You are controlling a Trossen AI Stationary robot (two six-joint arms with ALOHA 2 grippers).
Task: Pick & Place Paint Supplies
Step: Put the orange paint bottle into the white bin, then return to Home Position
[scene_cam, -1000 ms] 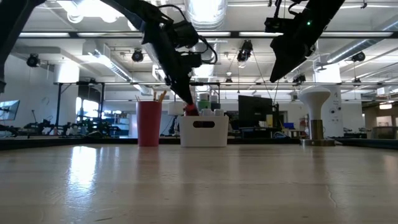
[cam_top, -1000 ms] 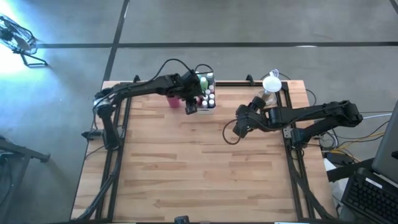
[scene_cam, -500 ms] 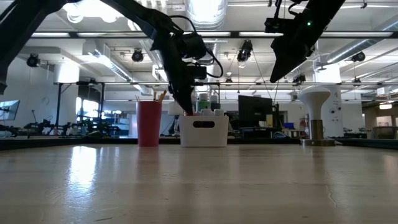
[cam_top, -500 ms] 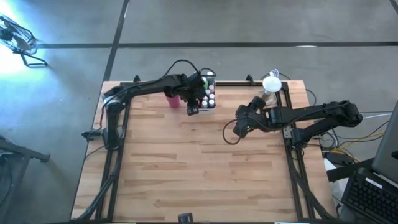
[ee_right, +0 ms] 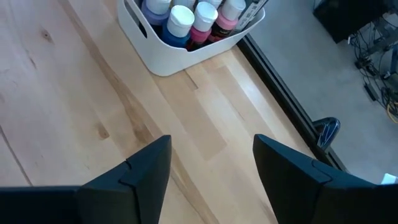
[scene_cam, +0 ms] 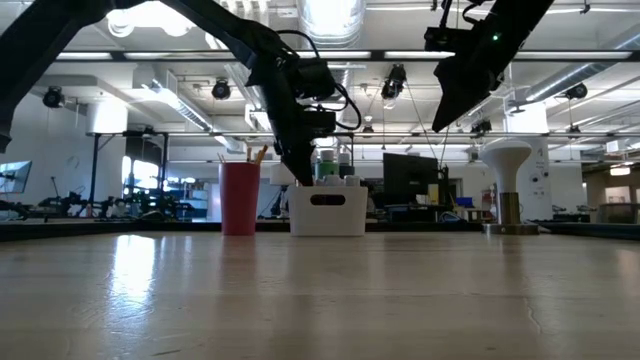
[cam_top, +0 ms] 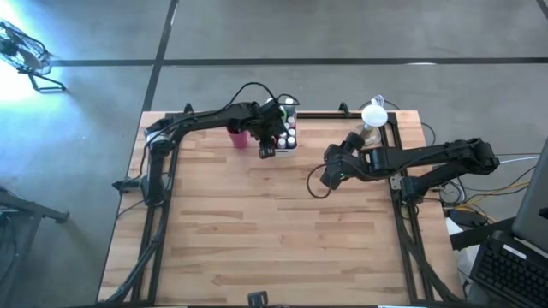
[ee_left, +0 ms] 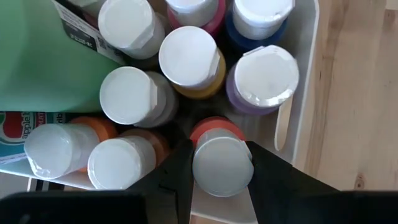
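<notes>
A translucent white tray (cam_top: 294,146) stands at the table's far edge, packed with white-capped paint bottles (ee_left: 189,59). My left gripper (ee_left: 221,180) reaches down into the tray's near corner, shut on a red bottle (ee_left: 208,129) with a white cap. In the low view its fingers (scene_cam: 303,172) dip behind the tray wall (scene_cam: 327,212). Left of the tray stands a magenta cup (scene_cam: 239,198) with brushes (scene_cam: 258,153) sticking out of it. My right gripper (cam_top: 330,176) hangs open over the table right of centre, with nothing between its fingers (ee_right: 143,171). My left gripper pinches the red bottle between its two fingers at the white cap (ee_left: 222,165), one finger on each side. The fingers come from above, slanting down toward the right. The bottle stands upright among the other bottles; whether its bottom rests on the tray floor is hidden.
A large green bottle (ee_left: 50,56) also sits in the tray. A white mushroom-shaped stand (cam_top: 373,115) is at the far right corner. Bare wood (cam_top: 274,231) fills the middle and near part of the table.
My left gripper has gone down, lowering the red bottle into the tray. In the low view the bottle showed above the tray's rim a second ago and is now hidden behind the wall.
</notes>
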